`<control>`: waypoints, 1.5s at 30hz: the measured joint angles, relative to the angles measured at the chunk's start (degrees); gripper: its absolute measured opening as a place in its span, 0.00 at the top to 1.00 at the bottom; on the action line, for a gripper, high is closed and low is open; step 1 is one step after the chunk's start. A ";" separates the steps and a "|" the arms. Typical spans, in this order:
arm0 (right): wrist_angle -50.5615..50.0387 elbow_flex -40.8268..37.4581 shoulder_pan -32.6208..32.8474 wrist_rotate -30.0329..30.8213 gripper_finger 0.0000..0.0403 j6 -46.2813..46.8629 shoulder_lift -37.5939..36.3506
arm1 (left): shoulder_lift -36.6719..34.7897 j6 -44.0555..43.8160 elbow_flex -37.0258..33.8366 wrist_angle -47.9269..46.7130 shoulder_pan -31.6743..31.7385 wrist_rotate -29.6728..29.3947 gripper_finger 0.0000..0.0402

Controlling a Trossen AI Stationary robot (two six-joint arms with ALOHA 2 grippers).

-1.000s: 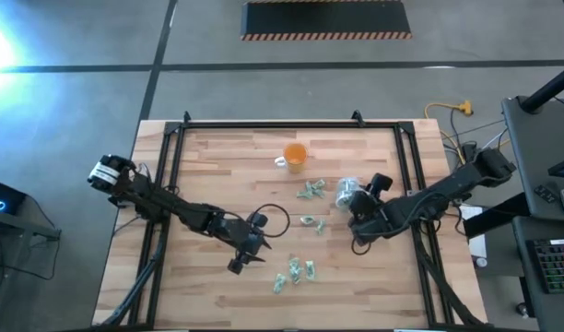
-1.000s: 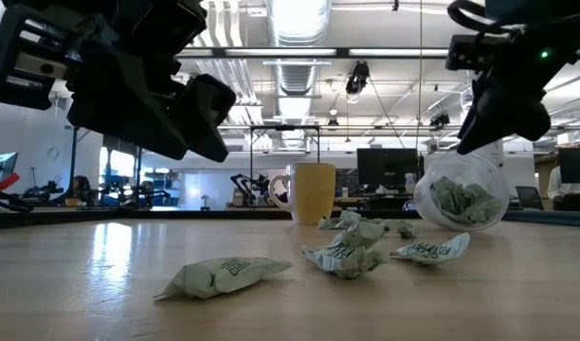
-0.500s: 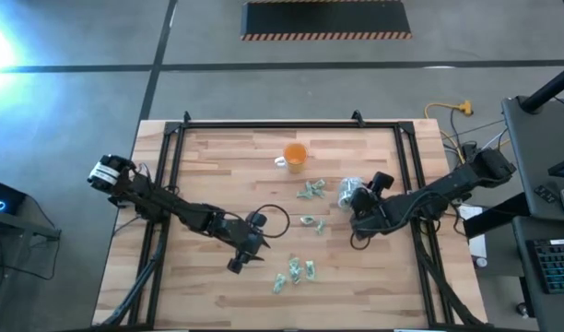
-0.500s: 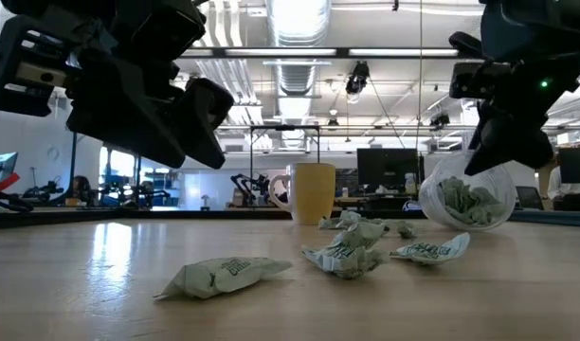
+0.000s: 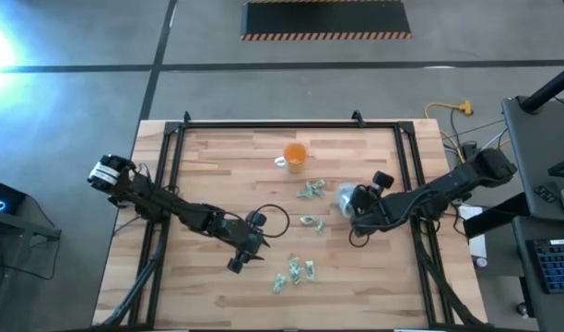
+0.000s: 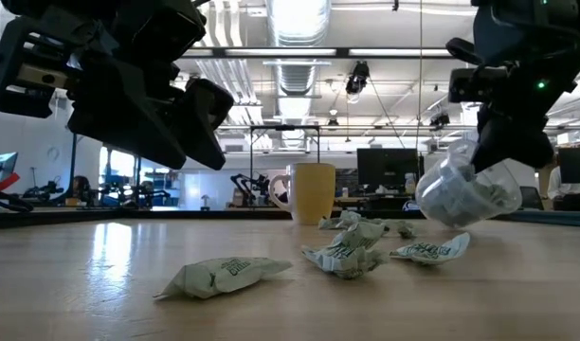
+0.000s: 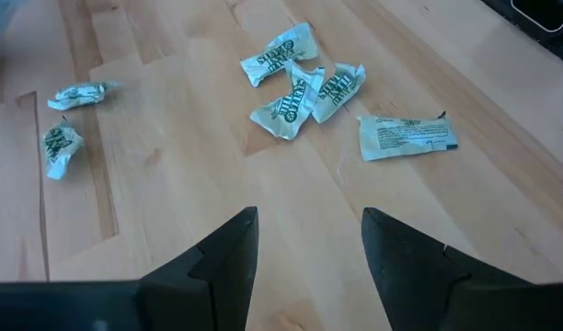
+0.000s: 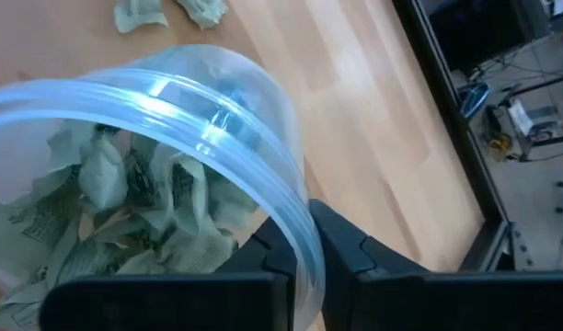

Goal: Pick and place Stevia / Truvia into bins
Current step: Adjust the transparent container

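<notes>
Holding tilted cup (image 8: 171,138) by rim: R gripper (image 8: 304,248) (sachets (image 8: 125,202) inside) | L gripper (image 7: 309,239) open, above table

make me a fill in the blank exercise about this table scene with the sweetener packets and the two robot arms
1. The right gripper holds the clear plastic cup by its ____.
2. The clear plastic cup contains green ____.
3. The left gripper hovers with its fingers ____ above loose sachets.
4. The orange cup stands ____ on the table.

Missing words: rim; sachets; open; upright
</notes>
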 joint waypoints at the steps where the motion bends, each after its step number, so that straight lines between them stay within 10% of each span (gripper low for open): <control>1: 0.00 0.22 -0.02 -0.41 0.96 -0.04 -0.11 | 0.00 0.00 0.00 0.00 0.00 0.00 0.56; 20: -4.23 17.97 -11.23 -26.13 0.97 -15.62 -0.07 | 0.04 0.04 0.00 -0.02 0.02 0.04 0.56; 33: -1.33 36.77 -15.89 -35.05 0.97 -32.90 23.22 | -11.95 -11.46 -0.51 -26.86 -0.20 -13.53 0.56; 45: -5.89 58.64 -17.32 -41.50 0.97 -42.79 40.98 | -25.37 -15.76 -8.88 -28.59 -0.83 -13.60 0.56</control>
